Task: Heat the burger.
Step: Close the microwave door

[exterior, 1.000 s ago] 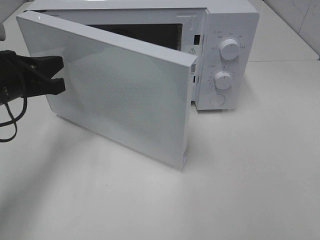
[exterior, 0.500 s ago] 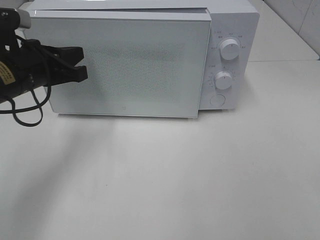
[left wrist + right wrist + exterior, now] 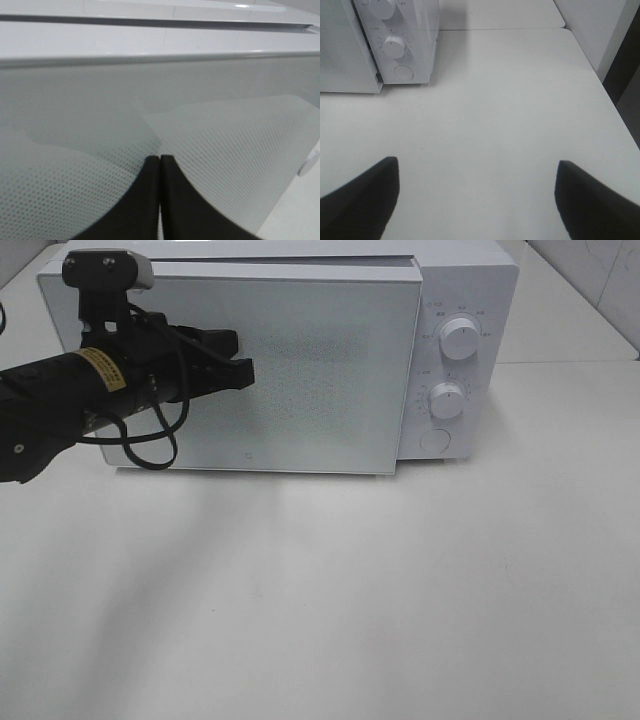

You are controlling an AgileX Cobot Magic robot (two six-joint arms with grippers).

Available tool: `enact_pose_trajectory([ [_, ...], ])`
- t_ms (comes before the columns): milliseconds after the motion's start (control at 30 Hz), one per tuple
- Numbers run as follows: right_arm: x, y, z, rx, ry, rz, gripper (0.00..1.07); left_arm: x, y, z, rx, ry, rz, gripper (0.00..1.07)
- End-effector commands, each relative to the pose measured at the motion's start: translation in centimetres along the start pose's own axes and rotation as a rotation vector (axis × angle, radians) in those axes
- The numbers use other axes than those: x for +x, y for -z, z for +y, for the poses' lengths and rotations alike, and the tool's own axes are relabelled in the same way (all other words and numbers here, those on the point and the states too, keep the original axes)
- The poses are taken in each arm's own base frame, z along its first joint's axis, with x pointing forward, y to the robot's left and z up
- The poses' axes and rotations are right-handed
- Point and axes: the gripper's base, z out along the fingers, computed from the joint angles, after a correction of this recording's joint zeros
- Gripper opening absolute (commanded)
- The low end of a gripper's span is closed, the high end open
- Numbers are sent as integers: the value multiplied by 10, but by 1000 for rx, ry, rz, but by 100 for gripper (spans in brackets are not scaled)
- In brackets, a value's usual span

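Note:
The burger is out of view in every frame. The white microwave stands at the back of the table with its door nearly shut. My left gripper is shut and empty, its tips at the middle of the door's front. In the left wrist view, the two black fingertips are pressed together right at the dotted door glass. My right gripper is open and empty above bare table, to the right of the microwave; it does not show in the exterior view.
The control panel has two round knobs, upper and lower, and a round button below them. The white table stretches in front. A wall and the table's edge lie to the right.
The microwave door has swung from partly open to nearly shut. My left gripper has moved right along the door front, from its left edge to its middle.

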Motion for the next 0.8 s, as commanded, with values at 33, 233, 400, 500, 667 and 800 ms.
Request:
enact_pose_trajectory([
  [33, 2, 3, 0, 8, 2, -36, 76, -5, -8, -5, -6, -4, -9, 0],
  [233, 2, 3, 0, 8, 2, -36, 76, -8, -27, -15, 10, 0, -17, 0],
  [400, 2, 3, 0, 8, 2, -36, 76, -11, -41, -22, 26, 0, -33, 0],
  [500, 2, 3, 0, 8, 2, -36, 76, -11, -51, -25, 21, 3, 0, 0],
  [667, 2, 3, 0, 8, 2, -36, 76, -14, -65, -32, 29, 6, -2, 0],
  [800, 2, 3, 0, 8, 2, -36, 76, -16, -75, -35, 37, 6, -16, 0],
])
